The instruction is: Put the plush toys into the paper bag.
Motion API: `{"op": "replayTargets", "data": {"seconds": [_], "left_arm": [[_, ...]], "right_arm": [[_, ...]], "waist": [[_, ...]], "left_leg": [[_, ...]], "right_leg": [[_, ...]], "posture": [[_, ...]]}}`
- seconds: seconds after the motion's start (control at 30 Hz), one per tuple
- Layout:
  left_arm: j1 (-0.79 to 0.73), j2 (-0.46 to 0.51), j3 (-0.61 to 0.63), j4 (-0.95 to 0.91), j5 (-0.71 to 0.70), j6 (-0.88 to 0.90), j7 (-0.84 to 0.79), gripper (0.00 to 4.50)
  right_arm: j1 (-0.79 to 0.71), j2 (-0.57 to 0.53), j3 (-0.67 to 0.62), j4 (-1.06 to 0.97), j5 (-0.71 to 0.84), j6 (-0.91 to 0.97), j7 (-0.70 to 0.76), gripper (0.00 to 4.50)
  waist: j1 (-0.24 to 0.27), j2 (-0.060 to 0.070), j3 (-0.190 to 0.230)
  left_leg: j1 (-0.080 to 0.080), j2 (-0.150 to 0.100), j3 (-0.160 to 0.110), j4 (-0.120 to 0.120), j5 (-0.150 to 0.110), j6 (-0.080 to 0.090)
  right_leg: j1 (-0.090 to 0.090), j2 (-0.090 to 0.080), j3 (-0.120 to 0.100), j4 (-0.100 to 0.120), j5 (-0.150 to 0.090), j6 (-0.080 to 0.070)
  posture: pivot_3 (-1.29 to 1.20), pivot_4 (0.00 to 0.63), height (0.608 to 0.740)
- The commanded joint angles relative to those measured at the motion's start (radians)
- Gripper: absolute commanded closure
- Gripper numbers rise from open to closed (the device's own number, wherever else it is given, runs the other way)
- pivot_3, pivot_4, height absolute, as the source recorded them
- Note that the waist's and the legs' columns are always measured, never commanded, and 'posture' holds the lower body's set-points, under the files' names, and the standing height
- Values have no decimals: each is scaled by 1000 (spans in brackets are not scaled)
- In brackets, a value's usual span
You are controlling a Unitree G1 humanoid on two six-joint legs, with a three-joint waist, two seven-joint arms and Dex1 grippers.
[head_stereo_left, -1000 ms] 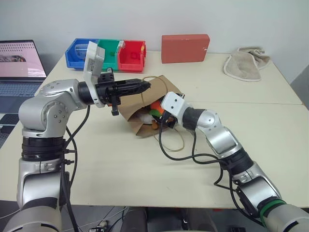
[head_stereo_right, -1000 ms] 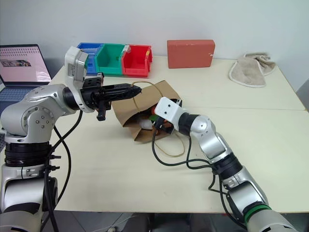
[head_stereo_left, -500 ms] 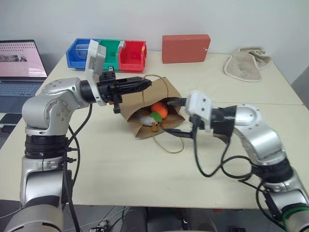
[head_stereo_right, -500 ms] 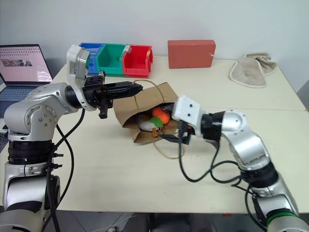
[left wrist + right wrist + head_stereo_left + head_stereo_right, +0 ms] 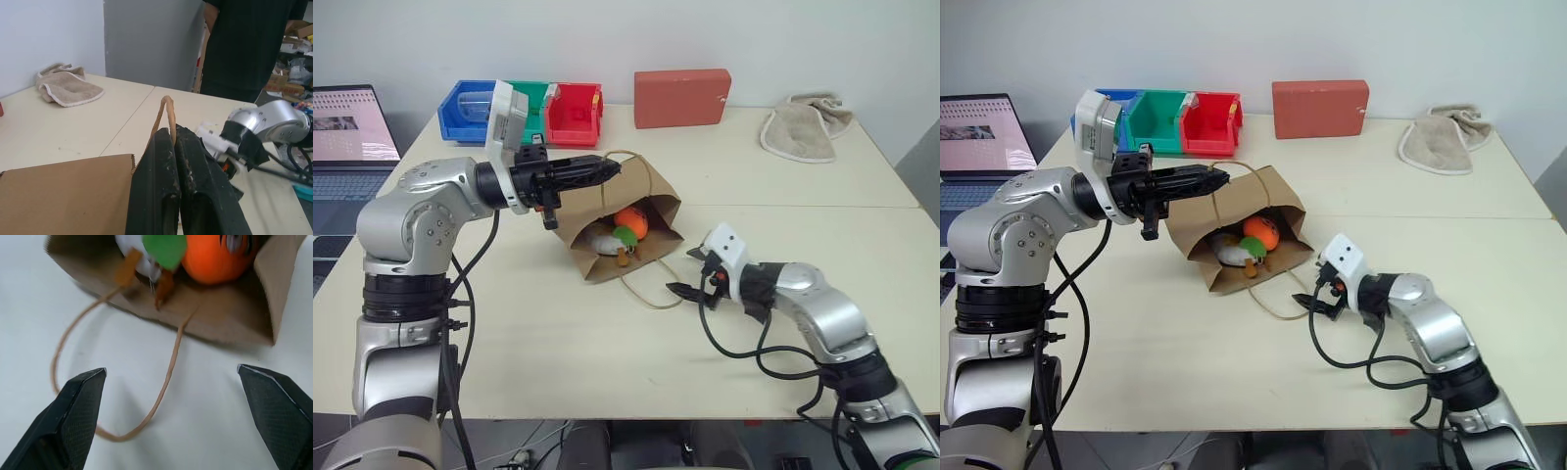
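The brown paper bag (image 5: 607,230) lies on its side on the table, mouth toward the right gripper (image 5: 688,271) (fingers apart). Both plush toys (image 5: 619,233) sit inside. The left gripper (image 5: 604,169) pinches its top handle.

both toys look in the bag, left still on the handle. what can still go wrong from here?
1. The paper bag lies on its side, mouth open toward the right gripper. The orange toy and the duck toy sit near the opening, so they may roll out if the bag is jostled.
2. The left gripper is shut on the upper handle; lifting by one handle could tip the mouth down.
3. The lower handle loops beside the open right gripper and might snag.
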Motion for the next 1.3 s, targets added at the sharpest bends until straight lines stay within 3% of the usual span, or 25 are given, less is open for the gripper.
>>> {"op": "replayTargets", "data": {"seconds": [0.03,0.33,0.37,0.63,0.8,1.0,1.3], "left_arm": [[-2,18,26,-37,-9,-8,4,4500],[7,20,32,-43,-12,-11,18,4500],[7,18,32,-41,-10,-14,20,4500],[-17,7,36,-13,-12,-29,30,4500],[-82,-20,38,45,3,-62,46,4500],[-195,-66,18,176,55,-138,57,4500],[-302,-149,-28,428,164,-256,19,4500]], "right_arm": [[-39,22,3,27,-8,-22,-13,919],[-68,42,9,85,-1,-37,25,4323],[-66,40,8,83,4,-36,36,4476],[-71,0,-89,10,124,71,86,4476],[-149,-115,-243,-83,286,229,148,4476],[-314,-289,-396,-50,469,406,229,4476],[-407,-334,-332,69,480,436,220,4476]], "waist": [[0,0,0],[-1,0,0],[-1,0,0],[-1,0,0],[3,0,0],[10,0,0],[8,0,0]], "left_leg": [[0,0,0,0,0,0],[0,0,0,0,0,0],[0,0,0,0,0,0],[0,0,0,0,0,0],[0,0,0,0,0,0],[0,0,0,0,0,0],[0,0,1,-1,0,0]], "right_leg": [[0,0,0,0,0,0],[0,0,0,0,0,0],[0,0,0,0,0,0],[0,0,0,0,0,0],[0,0,0,0,0,0],[0,0,-1,-1,0,0],[0,0,0,-1,0,0]], "posture": [[0,150,740],[0,150,740],[0,150,740],[0,150,740],[0,150,740],[0,150,740],[0,150,740]]}}
